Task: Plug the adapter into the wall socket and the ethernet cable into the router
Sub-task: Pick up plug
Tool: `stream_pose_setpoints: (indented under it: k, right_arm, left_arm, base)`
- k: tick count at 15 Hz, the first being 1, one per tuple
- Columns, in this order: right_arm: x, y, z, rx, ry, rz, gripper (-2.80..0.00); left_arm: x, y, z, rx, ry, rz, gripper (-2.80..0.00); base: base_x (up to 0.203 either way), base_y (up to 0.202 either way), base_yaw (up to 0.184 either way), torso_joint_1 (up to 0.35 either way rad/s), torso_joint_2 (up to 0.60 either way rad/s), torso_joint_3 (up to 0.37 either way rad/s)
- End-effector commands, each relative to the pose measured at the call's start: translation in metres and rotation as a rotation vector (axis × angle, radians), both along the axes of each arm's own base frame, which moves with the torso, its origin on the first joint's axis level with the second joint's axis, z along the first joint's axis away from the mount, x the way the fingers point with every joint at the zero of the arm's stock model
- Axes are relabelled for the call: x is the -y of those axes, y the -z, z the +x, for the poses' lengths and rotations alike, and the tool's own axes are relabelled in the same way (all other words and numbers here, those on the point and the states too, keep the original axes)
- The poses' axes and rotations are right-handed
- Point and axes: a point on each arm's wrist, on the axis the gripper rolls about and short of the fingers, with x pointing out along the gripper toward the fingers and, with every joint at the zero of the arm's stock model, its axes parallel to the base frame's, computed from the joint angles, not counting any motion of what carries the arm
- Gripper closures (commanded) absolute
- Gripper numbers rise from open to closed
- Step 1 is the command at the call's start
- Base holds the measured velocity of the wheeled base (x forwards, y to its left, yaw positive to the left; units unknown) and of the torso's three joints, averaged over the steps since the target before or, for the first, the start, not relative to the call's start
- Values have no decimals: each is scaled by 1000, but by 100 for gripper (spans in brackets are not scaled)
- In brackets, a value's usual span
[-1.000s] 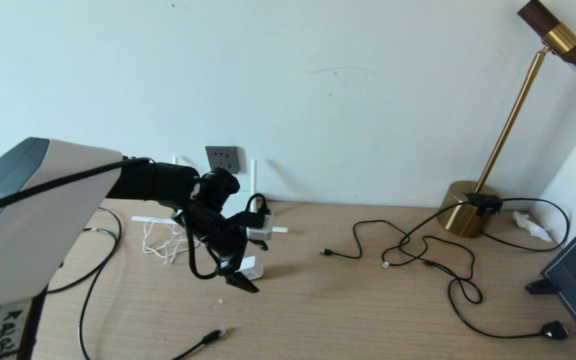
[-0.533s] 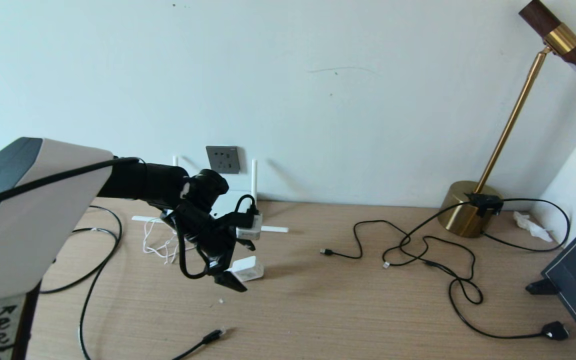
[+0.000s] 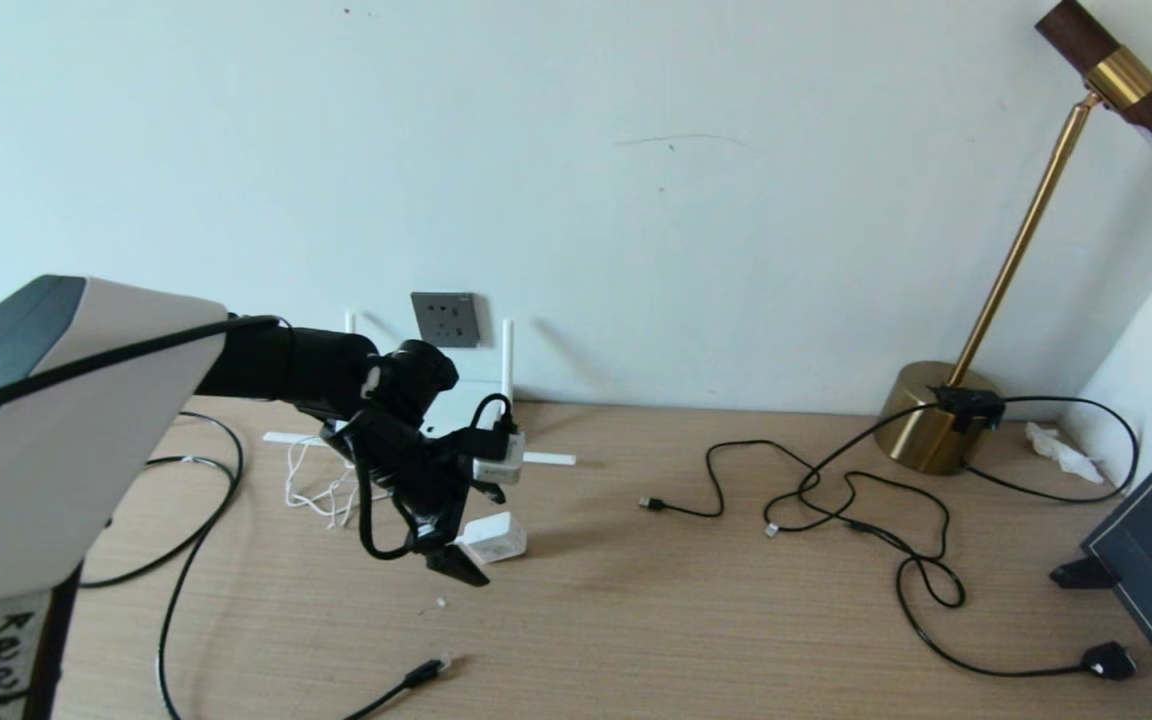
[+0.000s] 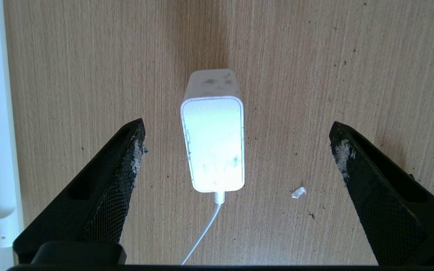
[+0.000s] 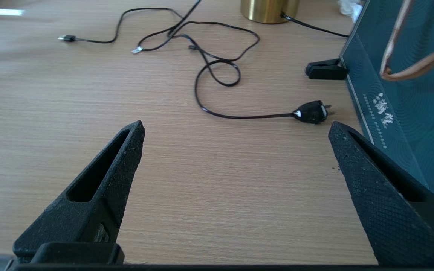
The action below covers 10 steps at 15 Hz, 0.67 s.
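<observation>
Centre-left of the head frame, my left gripper (image 4: 236,150) hangs wide open, empty, straddling the adapter (image 4: 213,146) on the desk (image 4: 315,75).

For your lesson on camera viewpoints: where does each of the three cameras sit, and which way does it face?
Head view: high, facing desk and wall; left arm shows, open left pincer over adapter.
Left wrist view: behind left pincer, facing down at adapter.
Right wrist view: low behind open right pincer, facing across desk toward brass lamp base.
Shared: head and left wrist both show the adapter.
</observation>
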Motion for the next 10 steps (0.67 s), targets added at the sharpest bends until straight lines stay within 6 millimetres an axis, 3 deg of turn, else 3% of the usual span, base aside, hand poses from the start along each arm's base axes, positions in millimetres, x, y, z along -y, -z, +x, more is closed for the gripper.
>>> stream_pose_setpoints:
  k: [1, 10]
  right_arm:
    - [0, 0, 0, -1, 0, 0, -280]
    - [0, 0, 0, -1, 0, 0, -280]
  left_arm:
    - [1, 2, 1, -4, -3, 0, -280]
    - [21, 15, 4, -33, 3, 6, -280]
  base:
    - [0, 0, 0, 0, 0, 0]
    - [0, 0, 0, 0, 0, 0]
